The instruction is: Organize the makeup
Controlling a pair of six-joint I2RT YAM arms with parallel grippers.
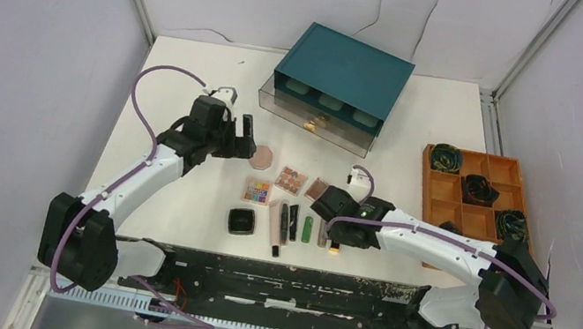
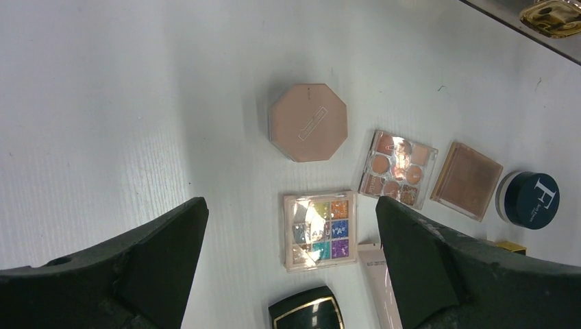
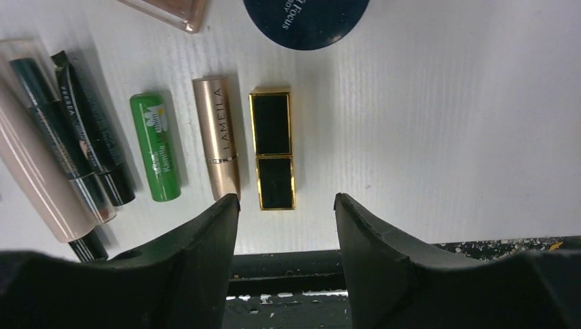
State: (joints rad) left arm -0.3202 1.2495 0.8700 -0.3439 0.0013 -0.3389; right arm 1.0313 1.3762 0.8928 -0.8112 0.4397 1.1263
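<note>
- Landmark: teal drawer box (image 1: 343,75), at the far side of the table (image 1: 192,94).
- The makeup (image 1: 290,180) lies loose in a cluster on the arms' side of the drawer box, apart from it. Compacts and palettes are closer to the box. The slim tubes form a row further from it.
- Left gripper (image 2: 291,209): jaws fully spread, holding nothing. It hangs over the pink octagonal compact (image 2: 308,122) and rainbow palette (image 2: 320,229), at the box's left front corner.
- Right gripper (image 3: 286,200): jaws partly apart, nothing gripped. It is lined up on the black-and-gold lipstick (image 3: 273,151), the tube-row item furthest right of the box's front. No contact is visible.
- Just left of the lipstick lie a gold tube (image 3: 220,140) and a green balm stick (image 3: 157,147), with little clearance for the left finger.
- Handling, judged: the lipstick is light, rigid and glossy, so likely slippery. Its flat sides suit a pinch across the narrow width, at the middle seam. A cap-only hold risks separation.
- The round tubes may roll if nudged.
</note>
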